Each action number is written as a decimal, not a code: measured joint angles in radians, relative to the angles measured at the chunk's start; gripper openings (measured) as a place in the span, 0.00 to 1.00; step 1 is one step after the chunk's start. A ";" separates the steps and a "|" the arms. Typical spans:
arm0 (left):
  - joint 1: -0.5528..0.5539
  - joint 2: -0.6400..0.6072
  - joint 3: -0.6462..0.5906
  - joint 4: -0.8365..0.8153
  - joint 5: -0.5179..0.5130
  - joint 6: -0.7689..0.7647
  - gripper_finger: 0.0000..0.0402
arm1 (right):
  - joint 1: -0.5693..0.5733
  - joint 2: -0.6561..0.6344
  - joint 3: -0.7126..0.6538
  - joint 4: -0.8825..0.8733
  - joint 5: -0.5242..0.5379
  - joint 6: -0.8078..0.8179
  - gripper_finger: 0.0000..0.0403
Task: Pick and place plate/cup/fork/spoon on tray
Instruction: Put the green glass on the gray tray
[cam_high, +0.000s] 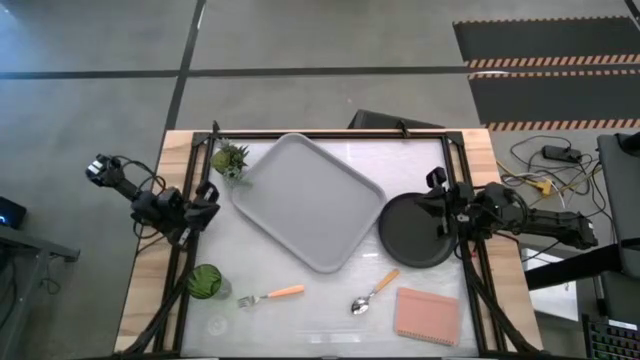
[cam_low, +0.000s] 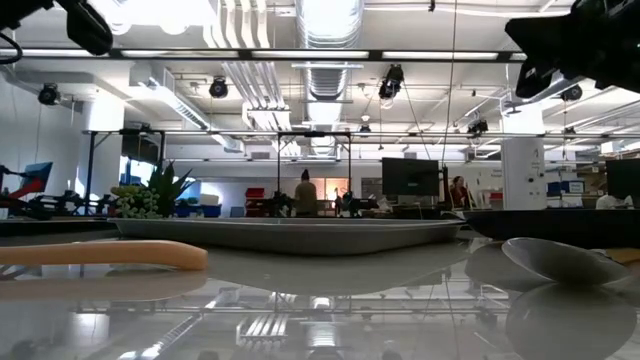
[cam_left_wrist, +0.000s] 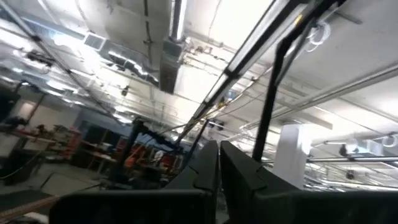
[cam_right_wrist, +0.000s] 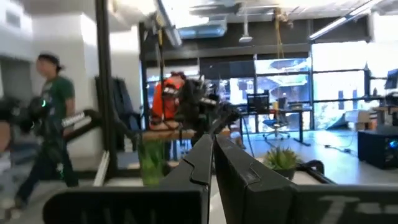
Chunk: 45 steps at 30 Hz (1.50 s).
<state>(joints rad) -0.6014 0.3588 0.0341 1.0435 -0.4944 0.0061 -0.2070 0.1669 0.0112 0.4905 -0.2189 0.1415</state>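
The grey tray (cam_high: 310, 200) lies at the table's middle. The black plate (cam_high: 415, 232) rests flat to its right. The green cup (cam_high: 205, 281) stands near left. The orange-handled fork (cam_high: 270, 295) and the spoon (cam_high: 372, 295) lie near the front edge. In the low view the fork's handle (cam_low: 100, 255) and the spoon's bowl (cam_low: 560, 260) show close up. My left gripper (cam_high: 208, 196) is shut and empty by the tray's left side; its closed fingers show in its wrist view (cam_left_wrist: 217, 165). My right gripper (cam_high: 436, 190) is shut and empty over the plate's far edge, as its wrist view (cam_right_wrist: 211, 158) also shows.
A small spiky potted plant (cam_high: 230, 158) stands at the far left by the tray's corner. A pink rectangular pad (cam_high: 427, 315) lies near right. A black frame (cam_high: 330, 133) runs along the table's far and side edges. People move in the room behind.
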 joint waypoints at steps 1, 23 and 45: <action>0.000 0.000 0.000 0.000 0.006 0.000 0.00 | 0.000 0.000 0.003 0.001 0.043 0.022 0.02; -0.001 0.320 0.242 0.008 -0.043 -0.132 0.00 | -0.001 0.403 0.318 0.041 0.170 -0.116 0.02; 0.006 0.470 0.317 -0.068 -0.193 -0.163 0.00 | 0.000 0.403 0.296 -0.103 0.184 -0.003 0.02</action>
<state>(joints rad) -0.5949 0.8288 0.3512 0.9757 -0.6871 -0.1567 -0.2070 0.5698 0.3073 0.3878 -0.0352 0.1383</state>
